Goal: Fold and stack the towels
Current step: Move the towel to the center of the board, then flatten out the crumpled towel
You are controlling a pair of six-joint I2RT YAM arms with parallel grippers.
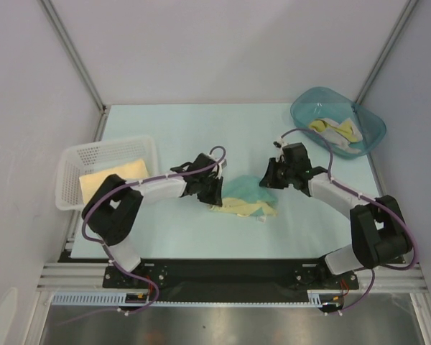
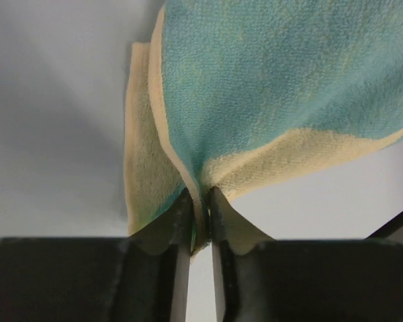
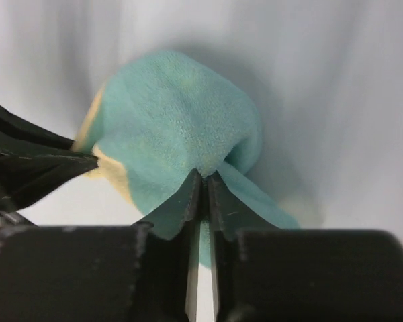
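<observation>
The left gripper point(image 2: 200, 201) has its dark jaws drawn almost together on a thin fold of the teal and pale yellow towel point(image 2: 269, 80). The cloth's yellow edge is caught between them and the teal face fans out beyond. The right gripper point(image 3: 201, 178) pinches the same towel, its jaws narrow on a bunched teal corner. From above, the two grippers face each other across this crumpled towel, which sits at the middle of the pale table point(image 1: 165, 129). A folded yellow towel point(image 1: 111, 180) lies in the white mesh basket point(image 1: 72, 162) at the left. More cloths point(image 1: 337, 133) are heaped in the teal tub point(image 1: 302, 111) at the far right corner.
</observation>
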